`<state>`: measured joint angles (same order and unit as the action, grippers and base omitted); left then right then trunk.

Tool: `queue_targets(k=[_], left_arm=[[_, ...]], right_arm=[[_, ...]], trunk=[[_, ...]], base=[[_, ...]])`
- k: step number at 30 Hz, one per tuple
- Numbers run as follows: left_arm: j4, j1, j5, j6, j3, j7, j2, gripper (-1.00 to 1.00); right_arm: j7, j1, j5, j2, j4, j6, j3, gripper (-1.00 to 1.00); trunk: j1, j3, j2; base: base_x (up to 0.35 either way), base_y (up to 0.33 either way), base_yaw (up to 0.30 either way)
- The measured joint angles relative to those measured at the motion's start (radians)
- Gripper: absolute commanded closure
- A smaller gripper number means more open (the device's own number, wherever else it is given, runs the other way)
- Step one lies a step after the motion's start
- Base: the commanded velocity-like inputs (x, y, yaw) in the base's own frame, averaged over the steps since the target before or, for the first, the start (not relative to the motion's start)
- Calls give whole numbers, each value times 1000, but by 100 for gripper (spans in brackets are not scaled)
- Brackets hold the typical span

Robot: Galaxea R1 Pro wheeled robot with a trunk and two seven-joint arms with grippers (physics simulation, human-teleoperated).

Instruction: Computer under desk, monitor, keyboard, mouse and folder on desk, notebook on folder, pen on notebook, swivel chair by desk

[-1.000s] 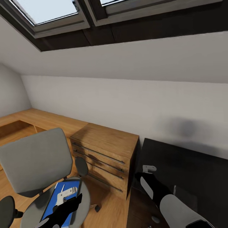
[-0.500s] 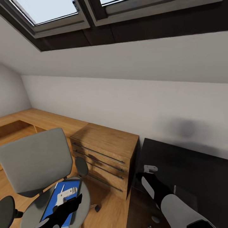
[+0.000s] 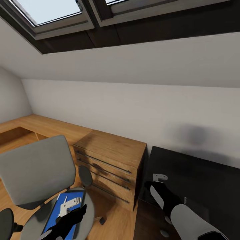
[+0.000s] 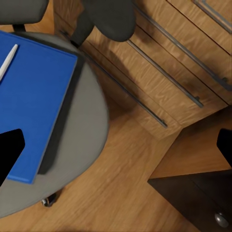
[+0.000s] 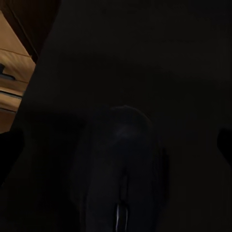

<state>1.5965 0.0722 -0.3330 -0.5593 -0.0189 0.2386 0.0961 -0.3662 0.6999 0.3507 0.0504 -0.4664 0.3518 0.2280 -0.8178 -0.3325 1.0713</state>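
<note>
Mouse down on desk; folder not yet lifted off chair.

Mouse (image 5: 123,169) lies on the black desktop (image 3: 200,173) near its left edge, beneath the right gripper (image 5: 116,145), fingers spread and empty. Blue folder (image 4: 34,101) with white pen (image 4: 8,60) on top sits on the swivel chair (image 3: 36,170) seat, under the left gripper (image 3: 68,205), fingers also apart. Folder, notebook, pen, chair placement judged pending.
</note>
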Motion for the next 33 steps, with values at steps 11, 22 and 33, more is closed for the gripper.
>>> queue_targets(k=[11,22,33], left_arm=[[0,0,0,-1,6,0,3,-100],[0,0,0,-2,8,4,3,-100],[0,0,0,-2,7,4,3,-100]], right_arm=[[0,0,3,-11,1,1,0,-100],[-1,0,4,-9,14,2,0,-100],[-1,0,3,-5,18,3,1,-100]], trunk=[[0,0,0],[-23,-19,42],[-31,-25,56]], base=[[11,0,0],[0,0,0],[0,0,0]])
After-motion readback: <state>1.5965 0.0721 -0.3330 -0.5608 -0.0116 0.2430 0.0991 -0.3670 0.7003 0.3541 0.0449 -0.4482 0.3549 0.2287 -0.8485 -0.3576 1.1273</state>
